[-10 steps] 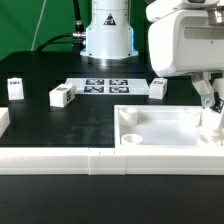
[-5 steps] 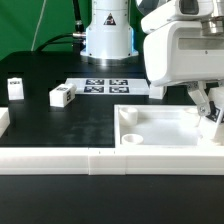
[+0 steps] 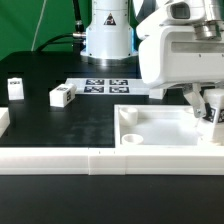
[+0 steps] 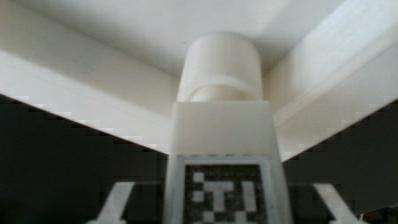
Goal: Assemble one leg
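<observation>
Leg (image 4: pixel 222 125), clasped tag outward between the narrowly closed fingers of the gripper (image 3: pixel 208 106) and hung over the tray (image 3: pixel 165 128) at its near corner on the exterior view's right, is best aligned upright over that corner's socket before being lowered gently.

white tagged leg (image 3: pixel 212 108) roughly upright over a near corner of the tray (image 3: pixel 160 128).
</observation>
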`<state>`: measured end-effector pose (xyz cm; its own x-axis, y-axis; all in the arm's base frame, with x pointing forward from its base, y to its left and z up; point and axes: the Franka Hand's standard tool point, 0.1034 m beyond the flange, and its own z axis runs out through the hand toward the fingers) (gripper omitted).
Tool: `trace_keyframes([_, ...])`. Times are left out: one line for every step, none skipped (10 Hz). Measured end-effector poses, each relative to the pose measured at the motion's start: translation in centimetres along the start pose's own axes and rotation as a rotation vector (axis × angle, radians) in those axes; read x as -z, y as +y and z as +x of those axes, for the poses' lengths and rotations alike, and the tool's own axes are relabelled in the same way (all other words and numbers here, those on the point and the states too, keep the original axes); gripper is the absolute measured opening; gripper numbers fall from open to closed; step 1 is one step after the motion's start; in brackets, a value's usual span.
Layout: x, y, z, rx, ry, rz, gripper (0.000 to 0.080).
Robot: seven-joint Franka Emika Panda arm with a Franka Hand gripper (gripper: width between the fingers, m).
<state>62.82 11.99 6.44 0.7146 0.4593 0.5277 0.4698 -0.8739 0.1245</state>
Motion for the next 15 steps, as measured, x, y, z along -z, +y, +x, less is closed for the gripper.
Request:
trace_keyframes([0.0,0.0,0.0,0.002,0.001,0.000,0.0291])
trace_keyframes([0.0,0.0,0.0,0.003,0.001,0.000,0.0369])
trace_keyframes([0.0,0.0,0.0,0.003,0.001,0.000,0.0369])
trace_keyframes([0.0,0.0,0.0,0.003,0.001,0.000,0.0559])
trace_keyframes([0.0,0.0,0.0,0.004,0.001,0.000,0.0559])
trace_keyframes([0.0,0.0,0.0,0.004,0.001,0.000,0.0629])
trace_keyframes([0.0,0.0,0.0,0.004,0.001,0.000,0.0645])
trace_keyframes([0.0,0.0,0.0,0.004,0.001,0.000,0.0645])
trace_keyframes([0.0,0.0,0.0,0.004,0.001,0.000,0.0648])
trace_keyframes([0.0,0.0,0.0,0.004,0.001,0.000,0.0648])
trace_keyframes([0.4,0.1,0.3,0.005,-0.001,-0.001,0.0648])
trace_keyframes([1.1,0.2,0.8,0.008,-0.001,-0.003,0.0648])
trace_keyframes([1.8,0.5,1.5,0.011,-0.005,-0.003,0.0648])
trace_keyframes([2.1,0.4,1.7,0.014,-0.016,0.001,0.0648])
trace_keyframes([1.9,0.1,1.7,0.019,-0.036,0.011,0.0648])
